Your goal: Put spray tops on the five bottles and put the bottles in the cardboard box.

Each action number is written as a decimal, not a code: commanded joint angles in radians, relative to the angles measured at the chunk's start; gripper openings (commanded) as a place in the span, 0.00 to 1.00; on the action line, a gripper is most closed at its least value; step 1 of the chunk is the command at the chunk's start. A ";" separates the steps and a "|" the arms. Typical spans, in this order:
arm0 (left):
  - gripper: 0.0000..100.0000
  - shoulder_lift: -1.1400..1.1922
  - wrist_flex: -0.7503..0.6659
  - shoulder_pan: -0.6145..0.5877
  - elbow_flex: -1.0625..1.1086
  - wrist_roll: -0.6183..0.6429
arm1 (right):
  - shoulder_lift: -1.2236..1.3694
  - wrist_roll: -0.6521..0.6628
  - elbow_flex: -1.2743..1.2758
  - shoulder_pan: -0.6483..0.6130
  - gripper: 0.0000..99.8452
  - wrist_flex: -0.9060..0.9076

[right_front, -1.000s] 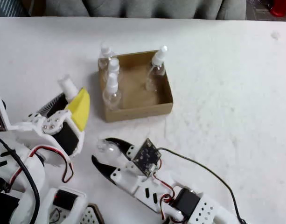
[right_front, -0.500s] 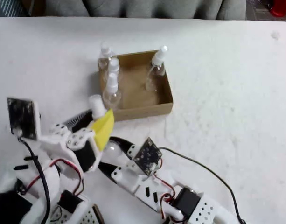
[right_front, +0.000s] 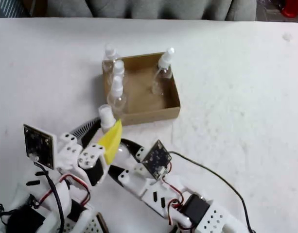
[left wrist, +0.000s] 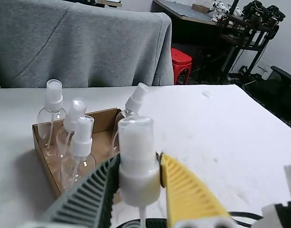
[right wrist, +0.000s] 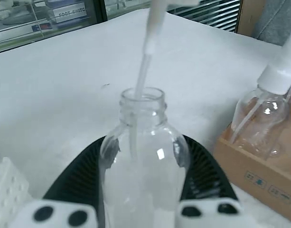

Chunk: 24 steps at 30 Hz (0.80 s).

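**Booth:** Where's the fifth one?

**Me:** In my right gripper (right wrist: pixel 146 142). It's the small clear plastic bottle (right wrist: pixel 143 166), open-necked and clamped round its belly between the black fingers. It sits just in front of the brown cardboard box (right_front: pixel 144 115) on the white tabletop (right_front: pixel 236 97).

**Booth:** And the left?

**Me:** My left gripper (left wrist: pixel 138 164) is pinched tight on the white plastic spray top (left wrist: pixel 136 137), grey finger one side of the collar, yellow the other. The thin dip tube (right wrist: pixel 141 71) hangs down into the bottle's neck. How deep it reaches I can't quite say through the clear wall.

**Booth:** Four already home?

**Me:** Yes, four capped clear bottles (right_front: pixel 116 94) stand in the box.

**Booth:** How will this one handle?

**Me:** Light and slick, I'd judge, with thin walls that would dent under a hard squeeze. So a belly hold, firm, not fierce. The tube looks bendy and could snag the rim and bow. The top wants holding by its collar, square over the neck, or the thread may cross. Once capped, I'd carry it low on the body, because a tall, light bottle tips easily among its neighbours.
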 commanded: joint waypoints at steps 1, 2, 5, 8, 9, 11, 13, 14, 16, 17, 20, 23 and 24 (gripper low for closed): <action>0.02 -0.008 -0.035 0.016 -0.002 -0.014 | -0.013 0.002 -0.044 0.030 0.02 -0.004; 0.02 -0.008 -0.031 0.016 -0.002 -0.031 | -0.013 0.002 -0.044 0.031 0.02 -0.004; 0.02 -0.015 -0.029 0.016 0.026 -0.087 | -0.013 0.002 -0.044 0.031 0.02 -0.004; 0.02 -0.015 -0.037 0.016 0.054 -0.097 | -0.013 0.002 -0.044 0.031 0.02 -0.004; 0.02 -0.015 -0.037 0.016 0.054 -0.097 | -0.013 0.002 -0.044 0.036 0.02 -0.004; 0.02 -0.015 -0.029 0.019 0.058 -0.103 | -0.015 0.002 -0.049 0.048 0.02 -0.004; 0.02 -0.015 -0.026 0.041 0.066 -0.104 | -0.015 0.002 -0.068 0.067 0.02 0.004; 0.02 -0.015 -0.025 0.053 0.069 -0.104 | -0.015 0.002 -0.069 0.073 0.02 0.004; 0.02 -0.015 -0.023 0.082 0.074 -0.104 | -0.015 0.002 -0.069 0.074 0.02 0.004; 0.02 -0.015 -0.023 0.094 0.074 -0.104 | -0.015 0.002 -0.069 0.074 0.02 0.004; 0.03 -0.015 -0.023 0.114 0.075 -0.104 | -0.015 0.002 -0.069 0.081 0.02 0.004; 0.13 -0.015 -0.018 0.111 0.077 -0.104 | -0.015 0.002 -0.069 0.081 0.02 0.004; 0.17 -0.015 -0.002 0.111 0.077 -0.104 | -0.015 0.002 -0.069 0.081 0.02 0.002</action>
